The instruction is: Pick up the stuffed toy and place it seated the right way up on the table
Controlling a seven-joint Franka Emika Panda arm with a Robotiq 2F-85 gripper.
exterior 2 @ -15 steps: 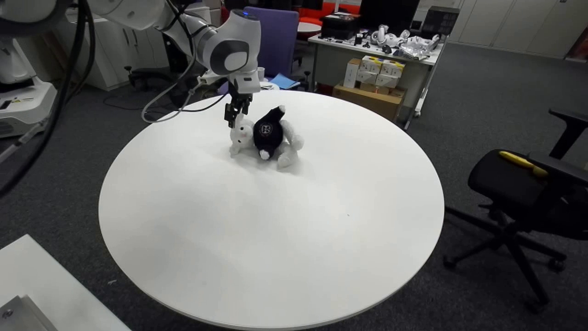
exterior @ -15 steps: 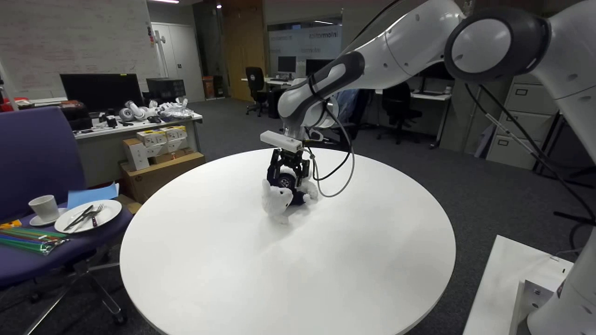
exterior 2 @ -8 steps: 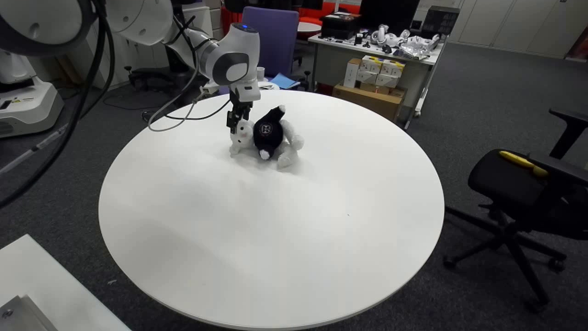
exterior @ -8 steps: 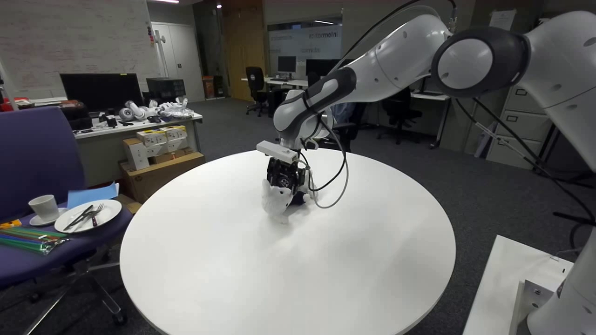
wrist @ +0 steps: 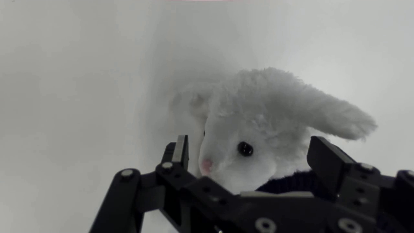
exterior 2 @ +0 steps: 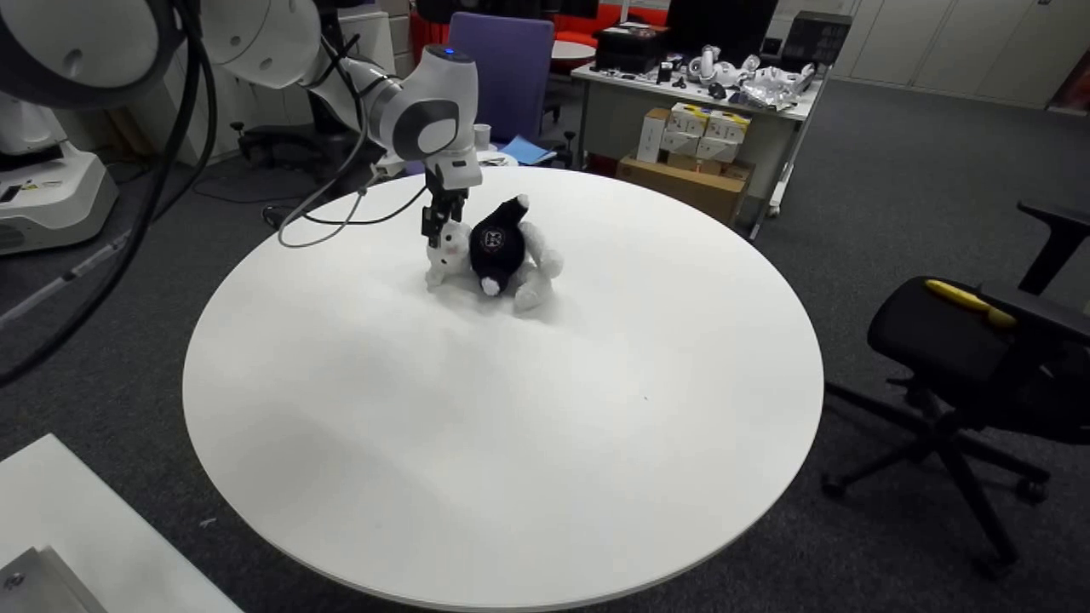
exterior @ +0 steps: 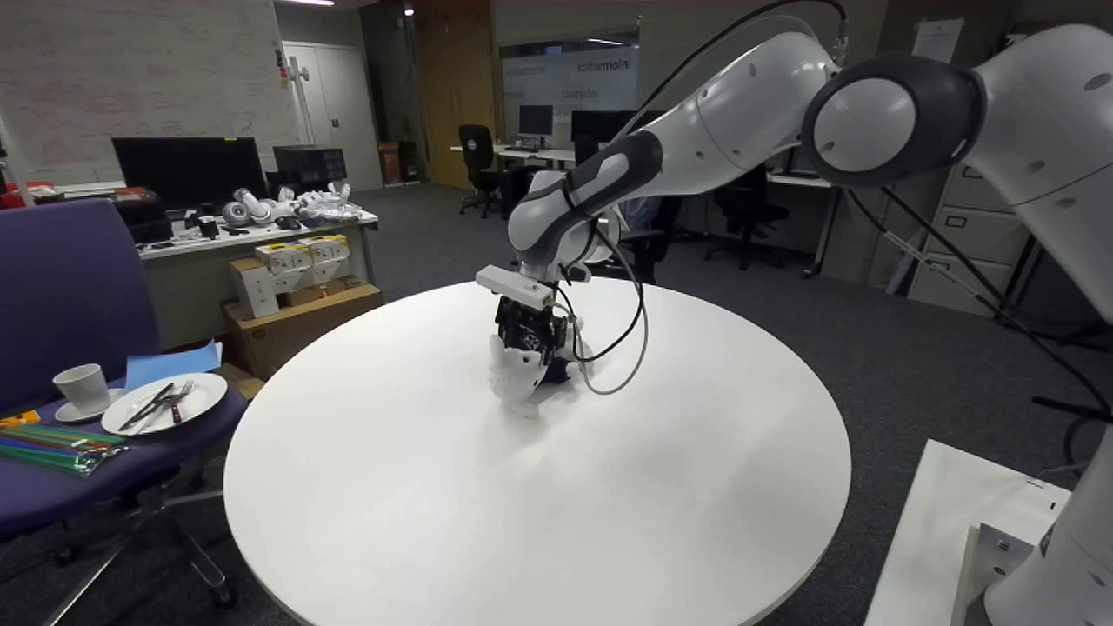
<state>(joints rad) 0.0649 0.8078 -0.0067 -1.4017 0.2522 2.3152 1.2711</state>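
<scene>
In an exterior view the arm [exterior: 730, 113] reaches over a round white desk [exterior: 539, 522], with the jaws pointing down at the stuffed toy [exterior: 527, 376]. The toy lies on the desk, its white head [exterior: 509, 382] nearest the camera; the jaws hide most of the body, and how wide they stand is unclear from here. To the side, a purple chair [exterior: 74, 296] carries a white cup [exterior: 83, 389], a plate [exterior: 205, 398] with cutlery [exterior: 149, 405], and a blue sheet [exterior: 174, 365].

In an exterior view the toy shows more fully: it lies on its side, face turned sideways, in a dark top [exterior 2: 502, 255] with a pale emblem [exterior 2: 492, 240]. Its white legs [exterior 2: 535, 277] point away from the jaws, which overlap the upper edge of the head. A black chair [exterior 2: 924, 353] bearing a yellow object [exterior 2: 958, 295] stands apart from the desk.

In the wrist view the jaws stand wide apart, the head seen between them: a black eye [wrist: 245, 149], a pink nose [wrist: 206, 165] and a long ear [wrist: 339, 115] stretching past one jaw. Whether they touch the fur cannot be told
</scene>
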